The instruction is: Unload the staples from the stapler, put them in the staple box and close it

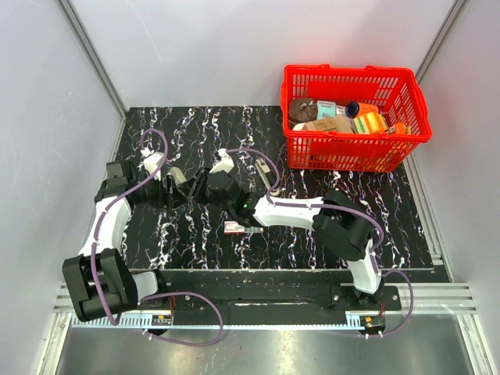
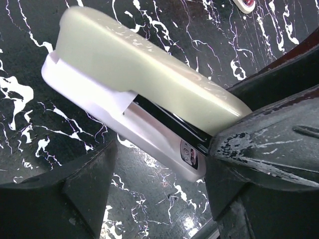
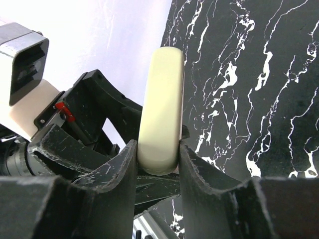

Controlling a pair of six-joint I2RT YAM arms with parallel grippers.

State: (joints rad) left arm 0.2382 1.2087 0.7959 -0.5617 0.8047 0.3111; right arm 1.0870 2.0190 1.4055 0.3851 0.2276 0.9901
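Observation:
The stapler (image 2: 144, 69) has a pale cream top, a white base and a black inner rail. It lies between my two grippers at the table's middle left (image 1: 186, 180). My right gripper (image 3: 158, 149) is shut on the rounded end of the cream top (image 3: 162, 99), one finger on each side. My left gripper (image 2: 162, 154) is open wide. The stapler's held end is close to its right finger (image 2: 259, 149) and apart from its left finger (image 2: 84, 189).
A small red-and-white box (image 1: 234, 227) lies on the black marble mat just in front of the right arm and shows at the top of the left wrist view (image 2: 245, 5). A red basket (image 1: 406, 137) full of items stands at the back right.

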